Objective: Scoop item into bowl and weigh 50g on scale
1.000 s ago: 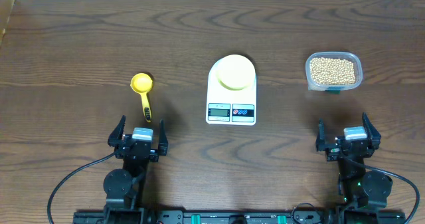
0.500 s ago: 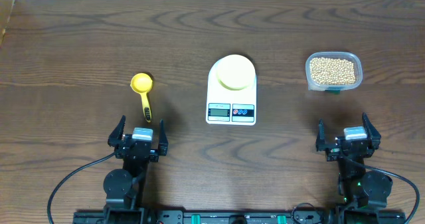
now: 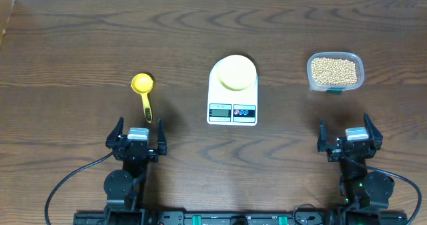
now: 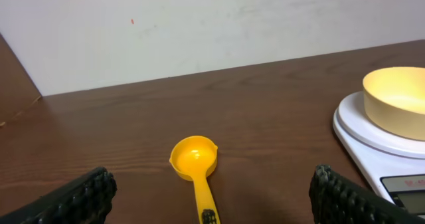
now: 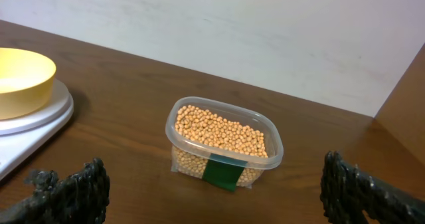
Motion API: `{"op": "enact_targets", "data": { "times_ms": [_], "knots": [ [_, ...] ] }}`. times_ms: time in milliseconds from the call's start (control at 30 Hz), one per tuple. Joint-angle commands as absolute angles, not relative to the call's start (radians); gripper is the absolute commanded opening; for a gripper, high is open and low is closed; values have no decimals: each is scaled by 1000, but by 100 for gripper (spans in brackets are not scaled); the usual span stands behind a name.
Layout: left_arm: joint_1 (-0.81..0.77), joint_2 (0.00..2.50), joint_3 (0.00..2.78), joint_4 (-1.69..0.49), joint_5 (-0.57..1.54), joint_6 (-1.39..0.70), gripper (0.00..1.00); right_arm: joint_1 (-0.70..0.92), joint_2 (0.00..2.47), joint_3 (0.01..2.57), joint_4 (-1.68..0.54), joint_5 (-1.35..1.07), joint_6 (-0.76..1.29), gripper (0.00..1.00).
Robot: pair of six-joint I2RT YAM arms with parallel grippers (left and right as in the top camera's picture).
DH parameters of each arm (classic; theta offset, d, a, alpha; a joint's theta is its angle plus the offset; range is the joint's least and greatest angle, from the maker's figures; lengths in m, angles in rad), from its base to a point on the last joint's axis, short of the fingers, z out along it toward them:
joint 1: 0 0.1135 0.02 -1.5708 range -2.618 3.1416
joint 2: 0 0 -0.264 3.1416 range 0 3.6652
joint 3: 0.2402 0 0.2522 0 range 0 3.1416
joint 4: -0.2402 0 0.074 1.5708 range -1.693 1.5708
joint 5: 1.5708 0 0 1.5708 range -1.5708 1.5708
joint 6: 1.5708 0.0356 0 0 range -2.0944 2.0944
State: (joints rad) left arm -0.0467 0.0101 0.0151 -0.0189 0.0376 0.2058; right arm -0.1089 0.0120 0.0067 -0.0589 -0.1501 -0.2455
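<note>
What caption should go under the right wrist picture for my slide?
Open right gripper faces a clear tub of beans; the bowl sits on the scale.

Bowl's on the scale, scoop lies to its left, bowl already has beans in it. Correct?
Not quite. The bowl is empty, as the left wrist view shows. The beans are in the clear tub. The rest holds: the bowl is on the scale, and the scoop lies to its left.
</note>
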Motion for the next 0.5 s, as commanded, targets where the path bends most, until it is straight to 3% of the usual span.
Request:
{"op": "enact_targets", "data": {
  "times_ms": [0, 467],
  "knots": [
    [-46, 5, 29, -48, -5, 178, 95, -105, 6, 6, -62, -159, -233, 99],
    [-46, 110, 127, -48, -5, 178, 95, -105, 6, 6, -62, -159, -233, 99]
  ]
}}
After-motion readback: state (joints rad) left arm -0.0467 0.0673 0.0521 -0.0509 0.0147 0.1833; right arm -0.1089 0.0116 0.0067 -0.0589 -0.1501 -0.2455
